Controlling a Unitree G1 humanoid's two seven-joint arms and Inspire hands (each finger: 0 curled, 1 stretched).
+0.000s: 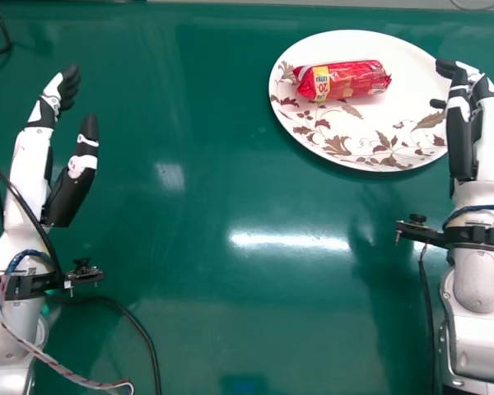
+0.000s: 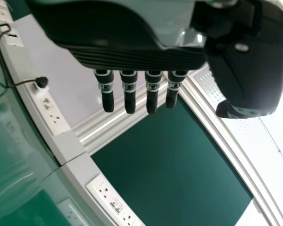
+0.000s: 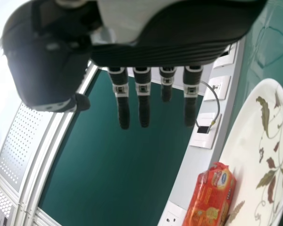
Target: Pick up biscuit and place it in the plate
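The red biscuit packet (image 1: 342,80) lies on the white plate (image 1: 358,132) with its leaf pattern, at the upper right in the head view. Beside the plate's right edge is my right hand (image 1: 465,123), open and apart from the packet. My left hand (image 1: 62,164) is at the far left, open and holding nothing. In the left wrist view the left hand (image 2: 127,52) has straight fingers. The right wrist view has the right hand (image 3: 155,54), fingers straight, with the packet (image 3: 211,197) and plate (image 3: 254,155) nearby.
The green table (image 1: 214,214) spreads between the two arms. A black cable (image 1: 132,317) runs near the left forearm, and another hangs by the right wrist. Power sockets (image 2: 115,202) line a light strip along the table's edge.
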